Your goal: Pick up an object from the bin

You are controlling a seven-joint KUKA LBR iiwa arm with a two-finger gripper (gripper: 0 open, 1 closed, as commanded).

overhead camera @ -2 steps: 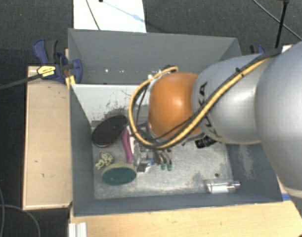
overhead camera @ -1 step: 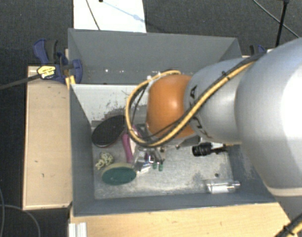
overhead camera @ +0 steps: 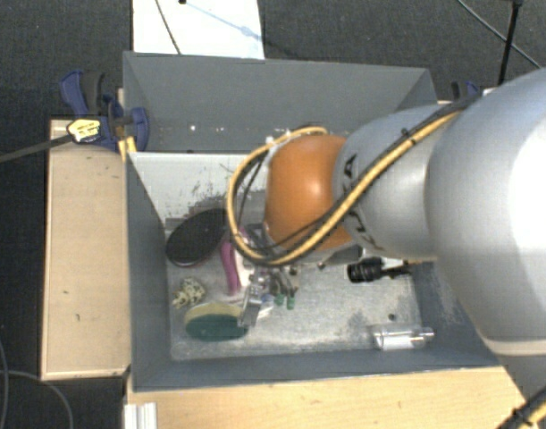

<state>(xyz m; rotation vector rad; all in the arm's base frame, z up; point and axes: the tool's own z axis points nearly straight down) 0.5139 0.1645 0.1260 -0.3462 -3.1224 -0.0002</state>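
Green oval disc (overhead camera: pixel 214 327) beside pincer (overhead camera: pixel 254 306)

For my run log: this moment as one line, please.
end effector: low in bin, left half | nearest: green disc, pink stick | held: nothing visible

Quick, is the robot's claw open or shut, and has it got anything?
Gripper: cannot be told; it is beside the round green pad at the lower left of the bin.
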